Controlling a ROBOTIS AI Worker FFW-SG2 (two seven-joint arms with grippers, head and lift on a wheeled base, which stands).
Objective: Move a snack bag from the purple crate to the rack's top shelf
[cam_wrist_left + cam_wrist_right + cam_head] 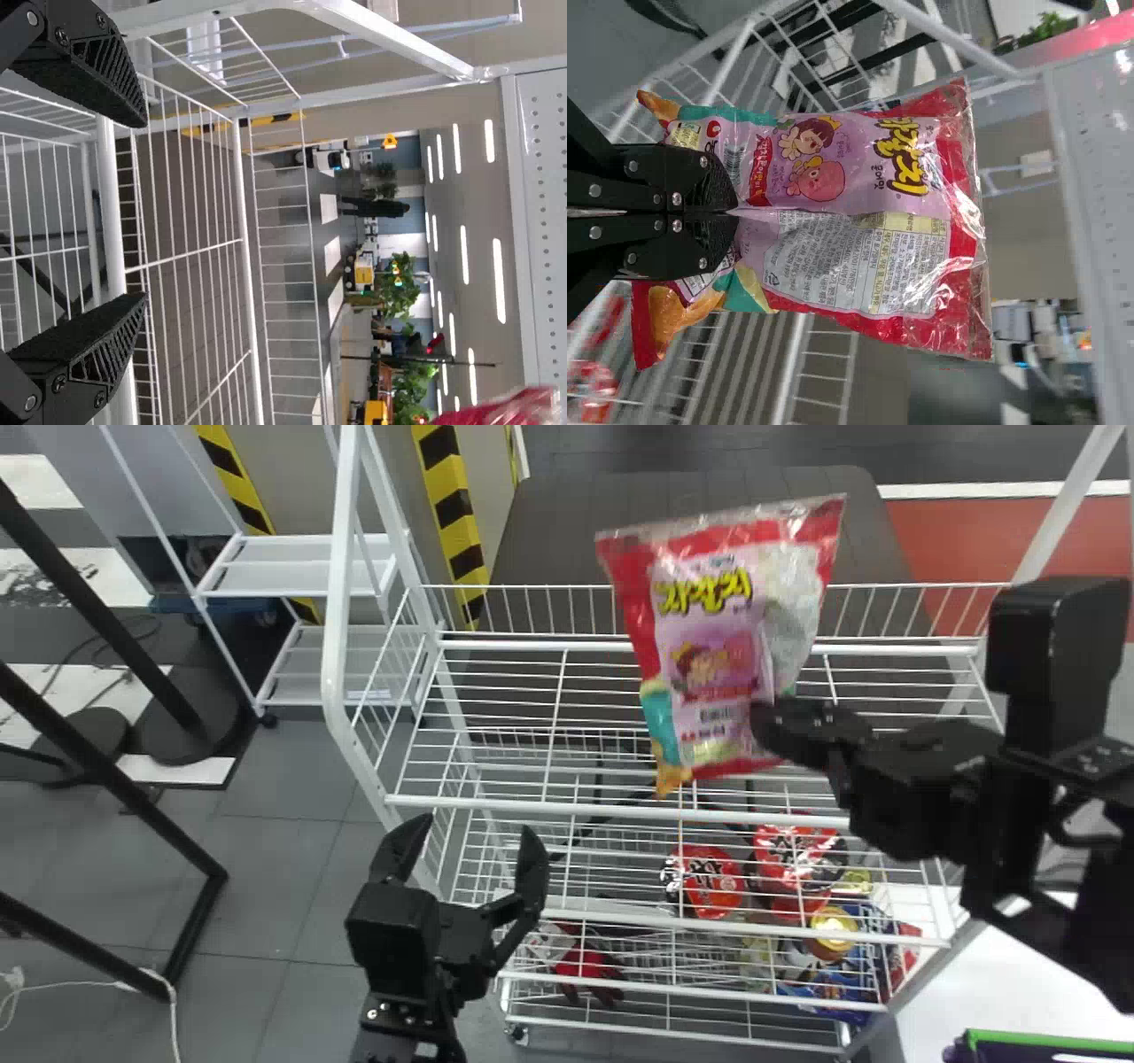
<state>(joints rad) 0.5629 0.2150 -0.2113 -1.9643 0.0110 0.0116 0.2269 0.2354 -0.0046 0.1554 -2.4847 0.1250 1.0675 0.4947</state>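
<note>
My right gripper pinches the pink and red snack bag near its lower side, holding it upright above the white wire rack's top shelf. In the right wrist view the gripper is shut on the snack bag, whose printed front and back panels show. My left gripper is parked at the rack's front left, with its fingers apart and nothing between them; in the left wrist view the left gripper spans the shelf's front rail. The purple crate's green-edged corner lies at the bottom right.
Lower rack shelves hold red packs, a yellow-lidded item and red gloves. The rack's white upright frame rises at the left. A smaller white shelf unit and black metal bars stand farther left.
</note>
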